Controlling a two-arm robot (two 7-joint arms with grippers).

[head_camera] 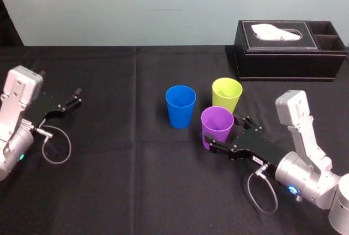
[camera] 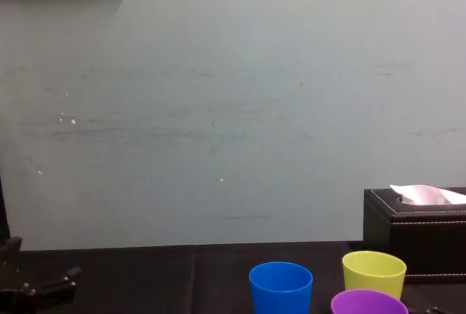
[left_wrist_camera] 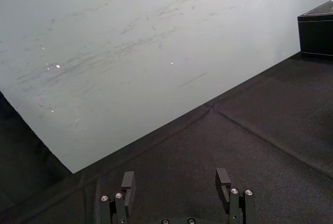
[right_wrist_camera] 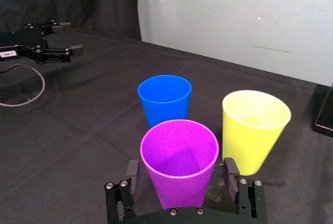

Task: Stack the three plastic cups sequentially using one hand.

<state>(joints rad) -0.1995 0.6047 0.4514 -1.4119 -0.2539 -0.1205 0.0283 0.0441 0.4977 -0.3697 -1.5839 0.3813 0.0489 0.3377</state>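
A black cloth [head_camera: 109,191] covered the table before a pale wall. The right black mechanical gripper [head_camera: 226,134] sat unclenched, its fingers [right_wrist_camera: 229,168] spread to either side of the upright tapered purple plastic cup [head_camera: 217,126], with a gap at each side. The tapered blue plastic cup [head_camera: 180,106] stood near, to its left, and the tapered yellow-green plastic cup [head_camera: 227,94] just behind. The left gripper [head_camera: 76,97] rested with fingers apart at the table's left edge.

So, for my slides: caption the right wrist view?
Right gripper straddles the purple cup; blue cup and yellow-green cup behind, left gripper parked farther off.
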